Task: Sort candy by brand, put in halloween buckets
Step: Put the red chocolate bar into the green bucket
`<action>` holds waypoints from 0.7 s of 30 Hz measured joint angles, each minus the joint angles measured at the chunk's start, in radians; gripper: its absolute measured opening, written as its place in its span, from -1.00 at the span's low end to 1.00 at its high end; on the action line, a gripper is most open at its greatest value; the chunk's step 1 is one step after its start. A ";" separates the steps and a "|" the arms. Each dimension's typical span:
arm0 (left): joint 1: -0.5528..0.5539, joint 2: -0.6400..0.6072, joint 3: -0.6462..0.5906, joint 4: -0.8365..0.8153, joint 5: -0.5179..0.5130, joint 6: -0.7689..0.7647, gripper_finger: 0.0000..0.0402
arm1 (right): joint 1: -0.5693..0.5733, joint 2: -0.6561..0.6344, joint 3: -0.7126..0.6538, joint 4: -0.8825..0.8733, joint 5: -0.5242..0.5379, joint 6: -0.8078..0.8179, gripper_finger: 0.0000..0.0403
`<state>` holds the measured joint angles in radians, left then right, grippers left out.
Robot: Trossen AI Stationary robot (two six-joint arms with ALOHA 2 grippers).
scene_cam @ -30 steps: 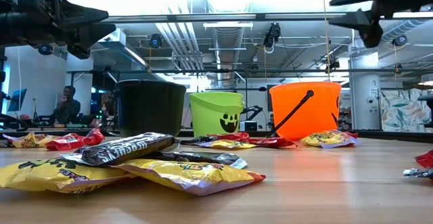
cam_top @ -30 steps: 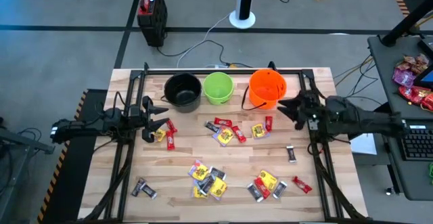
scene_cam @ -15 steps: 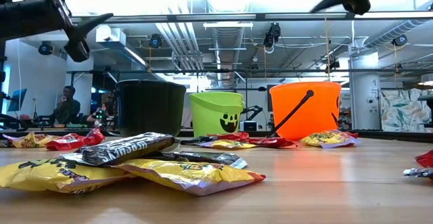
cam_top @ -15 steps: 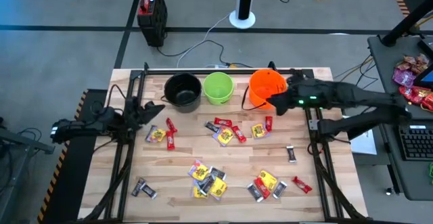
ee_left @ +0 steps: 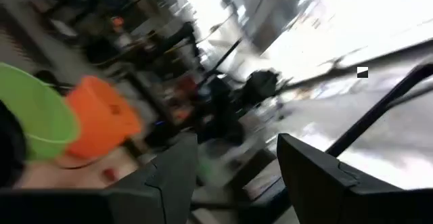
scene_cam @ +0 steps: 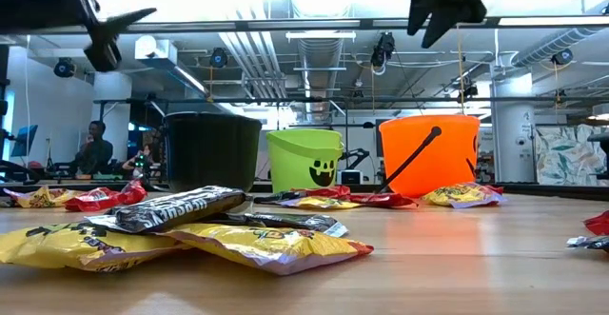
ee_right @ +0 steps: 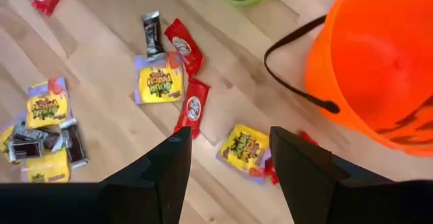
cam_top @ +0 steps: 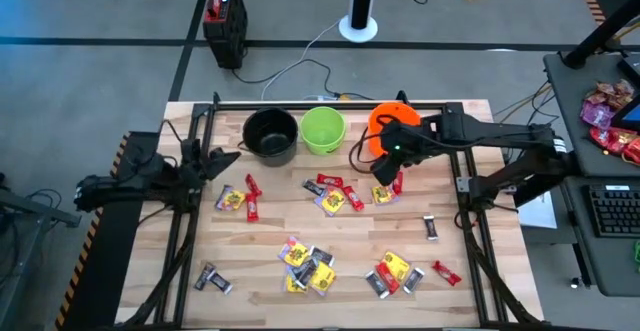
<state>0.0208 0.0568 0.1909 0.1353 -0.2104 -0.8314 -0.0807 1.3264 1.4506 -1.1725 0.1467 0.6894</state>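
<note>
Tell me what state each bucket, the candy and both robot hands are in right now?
Black bucket: upright.
Green bucket: upright.
Orange bucket: upright, handle down.
Candy: scattered on the table, unsorted.
Right hand: open, empty, raised beside the orange bucket.
Left hand: open, empty, raised at the table's left.

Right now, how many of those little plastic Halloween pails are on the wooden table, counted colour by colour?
Black round plastic pail: 1
Lime green round plastic pail: 1
Orange round plastic pail with a thin black handle: 1
Total: 3
</note>
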 joint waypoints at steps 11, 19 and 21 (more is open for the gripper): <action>0.000 0.294 0.466 -0.741 -0.041 0.349 -0.07 | 0.000 0.148 -0.002 0.019 -0.001 -0.055 -0.05; 0.000 0.467 0.588 -0.925 -0.042 0.311 -0.07 | 0.004 0.288 -0.002 0.029 -0.093 0.015 -0.05; 0.000 0.495 0.599 -0.954 -0.041 0.254 -0.07 | 0.009 0.315 -0.002 0.028 -0.124 0.008 -0.05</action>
<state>0.0212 0.5522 0.7901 -0.8188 -0.2518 -0.5774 -0.0719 1.6413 1.4487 -1.1441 0.0230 0.6970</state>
